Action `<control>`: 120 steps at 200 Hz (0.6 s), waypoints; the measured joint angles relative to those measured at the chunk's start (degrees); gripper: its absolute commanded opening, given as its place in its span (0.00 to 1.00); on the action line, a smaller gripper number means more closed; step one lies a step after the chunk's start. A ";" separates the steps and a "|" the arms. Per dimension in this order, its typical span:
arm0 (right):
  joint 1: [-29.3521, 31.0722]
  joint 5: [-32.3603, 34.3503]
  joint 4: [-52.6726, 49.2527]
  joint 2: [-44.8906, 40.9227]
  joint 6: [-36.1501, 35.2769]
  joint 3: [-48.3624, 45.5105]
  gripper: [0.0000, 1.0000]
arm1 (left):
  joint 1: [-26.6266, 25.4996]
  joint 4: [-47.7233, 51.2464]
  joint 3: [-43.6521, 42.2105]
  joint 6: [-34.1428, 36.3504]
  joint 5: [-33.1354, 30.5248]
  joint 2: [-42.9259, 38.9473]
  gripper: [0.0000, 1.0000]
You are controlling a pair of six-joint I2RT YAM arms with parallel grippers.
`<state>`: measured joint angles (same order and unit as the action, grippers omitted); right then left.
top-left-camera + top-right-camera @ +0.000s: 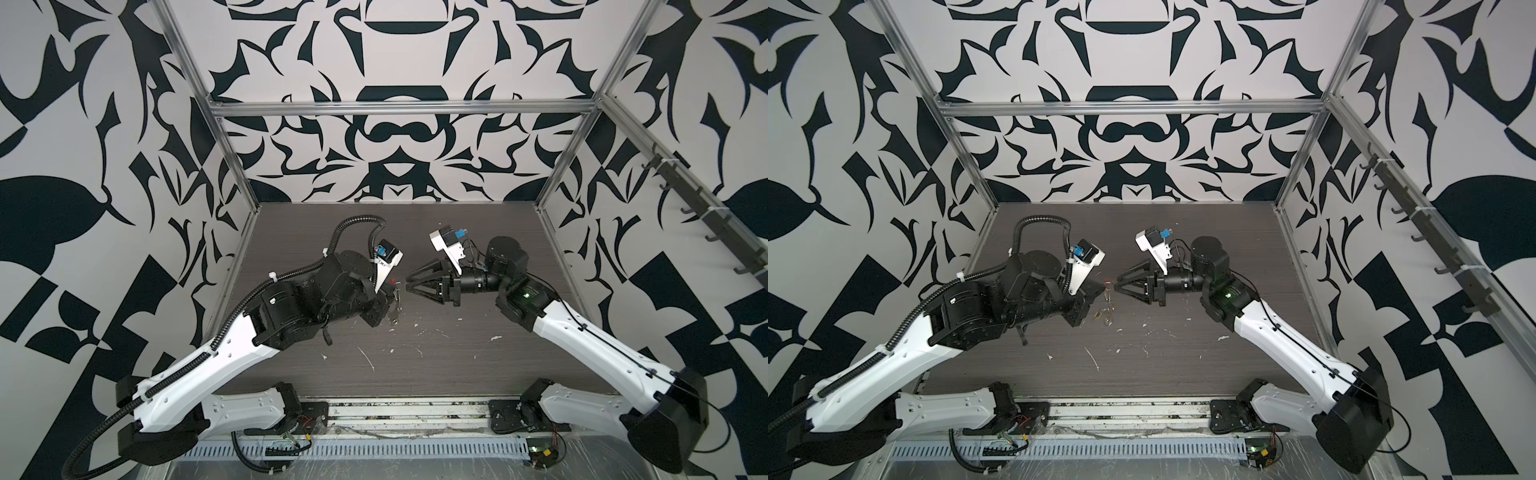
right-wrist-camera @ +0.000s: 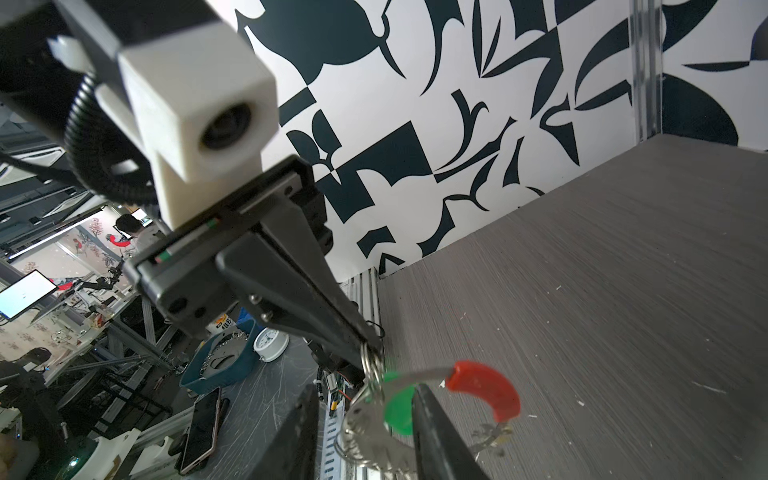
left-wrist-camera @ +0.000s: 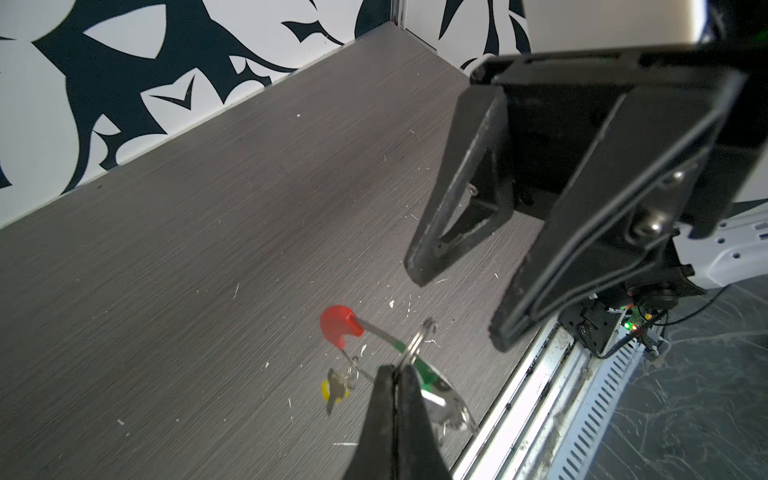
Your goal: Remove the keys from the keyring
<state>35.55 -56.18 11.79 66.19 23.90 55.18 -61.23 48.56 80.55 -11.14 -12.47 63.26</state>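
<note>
Pinching a small silver ring (image 3: 417, 340) with its tips squeezed fully together, the left gripper (image 3: 395, 370) holds the whole bunch up off the table (image 3: 208, 249). Holding it up lets the keys hang free, so the other arm can get at them.

The keyring (image 3: 374, 330) is the thin grey hoop. It sticks out from the pinched spot, with its red sleeve (image 2: 486, 390) out at the far side. The green key (image 2: 399, 409) hangs right beside the left gripper's tips, on the ring that is pinched. The yellow key (image 3: 332, 392) dangles lower down, under the red sleeve, on its own little ring.

The right gripper (image 3: 459, 311) comes in from the other side with its fingers apart, and it grips nothing. From its own wrist camera, the green key's head sits in the gap between its two fingers. One finger looks very close to the green head, but I cannot tell if it touches.

I think the green key comes first. One arm holds the ring steady so the other can grab the key and work it off. The ring is tiny and springy, so it could slip.
</note>
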 measured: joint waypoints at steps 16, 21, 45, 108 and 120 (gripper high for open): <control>0.22 -0.20 -1.07 1.42 -0.76 1.73 0.32 | 0.11 0.35 0.00 0.00 0.35 0.28 0.00; 0.28 -0.22 -1.49 1.75 -1.22 2.14 0.32 | 0.15 0.39 0.00 0.00 0.39 0.31 0.00; 1.01 -0.26 -3.41 2.89 -2.71 3.28 0.32 | 0.42 0.39 0.00 0.00 0.92 0.28 0.00; 3.96 1.01 -10.49 3.41 -8.17 4.92 0.22 | 1.33 0.55 0.00 0.00 2.38 0.22 0.00; 3.98 1.36 -11.08 3.54 -8.87 4.98 0.18 | 1.46 0.55 0.00 0.00 2.67 0.24 0.00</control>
<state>39.53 -54.83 0.71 69.73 15.03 60.16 -59.77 49.10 80.55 -11.14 -9.80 63.51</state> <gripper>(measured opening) 0.209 0.041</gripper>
